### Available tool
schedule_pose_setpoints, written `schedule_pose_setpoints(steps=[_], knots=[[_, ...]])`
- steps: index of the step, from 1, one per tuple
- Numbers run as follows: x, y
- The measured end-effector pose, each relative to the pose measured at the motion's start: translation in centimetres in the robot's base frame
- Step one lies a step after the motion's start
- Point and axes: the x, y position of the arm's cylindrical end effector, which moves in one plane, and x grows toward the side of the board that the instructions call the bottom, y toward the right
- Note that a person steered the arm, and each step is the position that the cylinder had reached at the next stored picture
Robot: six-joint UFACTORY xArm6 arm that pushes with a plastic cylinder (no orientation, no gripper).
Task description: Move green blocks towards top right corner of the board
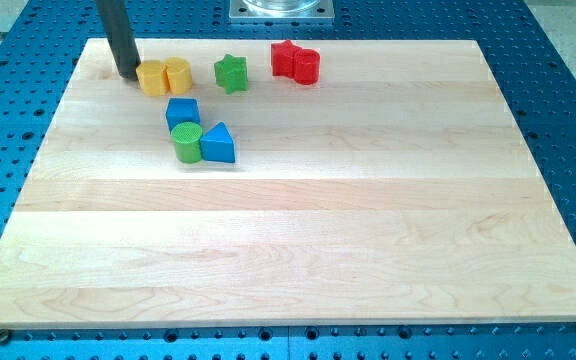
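Observation:
A green star block [231, 72] lies near the view's top, left of centre. A green cylinder [186, 141] stands lower left of it, touching a blue triangular block [219, 143] on its right and a blue cube [182, 112] just above. My tip [127, 73] rests on the board at the view's top left, right next to the left side of two yellow blocks [164, 76]. The tip is well left of the green star and above-left of the green cylinder.
Two red blocks [296, 62] sit together right of the green star near the view's top. The wooden board [368, 220] lies on a blue perforated table [568, 90]. A metal base plate [281, 10] stands at the top edge.

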Motion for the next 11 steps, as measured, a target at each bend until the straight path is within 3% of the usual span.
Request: schedule_pose_setpoints(steps=[3,5,7,8,9,11], knots=[[-3.7,1.7],[-2.5,2.2],[-3.2,8.1],[-0.5,10.4],[5.0,18.7],[8.9,23.1]])
